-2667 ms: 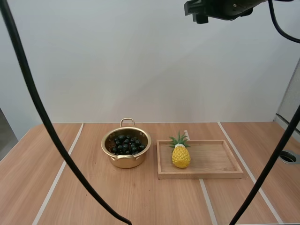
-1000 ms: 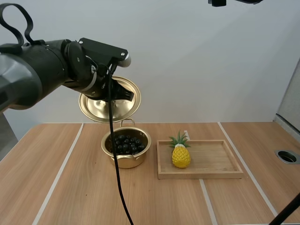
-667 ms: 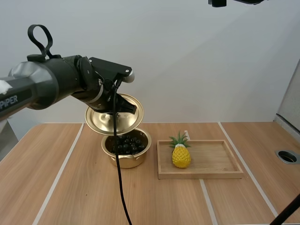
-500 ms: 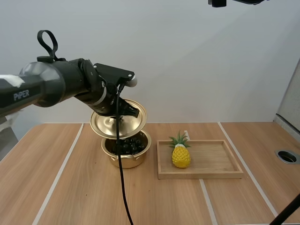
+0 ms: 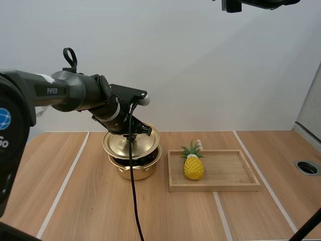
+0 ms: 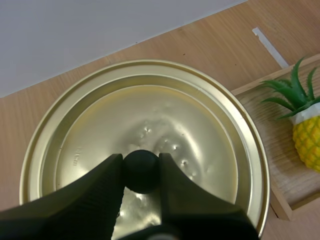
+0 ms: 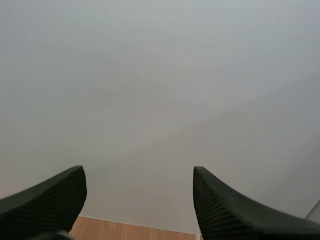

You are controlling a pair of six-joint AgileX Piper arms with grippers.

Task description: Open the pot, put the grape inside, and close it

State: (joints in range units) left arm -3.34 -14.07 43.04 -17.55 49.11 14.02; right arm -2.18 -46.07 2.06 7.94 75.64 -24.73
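Grapes (image 5: 136, 158) lie in the pot (image 5: 134, 170), straight below the left gripper (image 5: 136, 128) — only a dark strip of them peeks out under the lid (image 5: 129, 145). The left gripper has the lid by its black knob (image 6: 141, 172). Its two fingers (image 6: 95, 190) are squeezed tight on the knob, one on each side. The lid hangs just under the gripper, right over the pot, with a thin gap on the near side. I cannot tell if its far edge touches the pot's rim.

Off to that gripper's right, just beside the pot, a wooden tray (image 5: 230, 187) lies on the table (image 5: 90, 211). A pineapple (image 5: 193, 166) lies on its side in the end of the tray nearest the pot. From the left wrist it shows just past the lid's edge.

The right gripper (image 7: 136, 175) is high up, well away from the pot and from the left gripper, and faces a plain wall — its fingers stand wide apart with nothing between them.
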